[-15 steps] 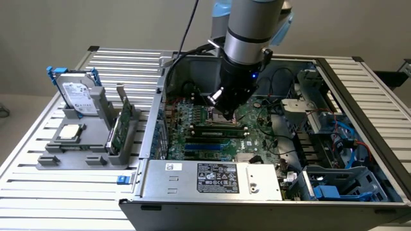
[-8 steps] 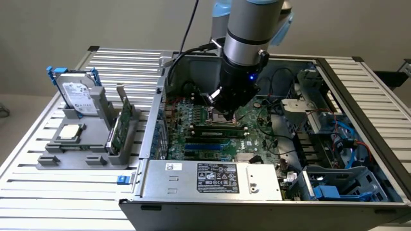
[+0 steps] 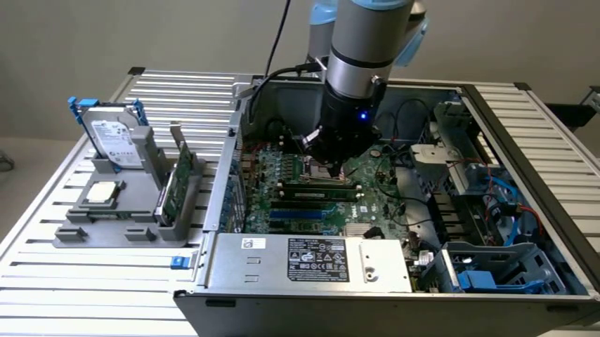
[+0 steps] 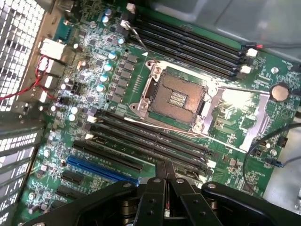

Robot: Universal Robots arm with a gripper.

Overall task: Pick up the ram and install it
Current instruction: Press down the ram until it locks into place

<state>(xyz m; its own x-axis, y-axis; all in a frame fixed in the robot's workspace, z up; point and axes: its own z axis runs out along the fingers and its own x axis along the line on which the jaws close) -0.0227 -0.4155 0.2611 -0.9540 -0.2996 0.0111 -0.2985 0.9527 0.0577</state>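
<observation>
**Claw shut over the slots, ram lying among them**

The claw hangs inside the open case, fingers pressed together with nothing between them. It sits just above the slots on the near side of the bare socket.

In the exterior view a thin green strip, apparently the ram, lies along those slots just near of the claw. Whether it is fully seated I cannot tell.

Case walls rise close on the exterior view's left and far sides. The power box bounds the near side and a cage the right.

Outside, on the bench to the exterior view's left, a grey holder carries a drive, a card and a chip.
</observation>
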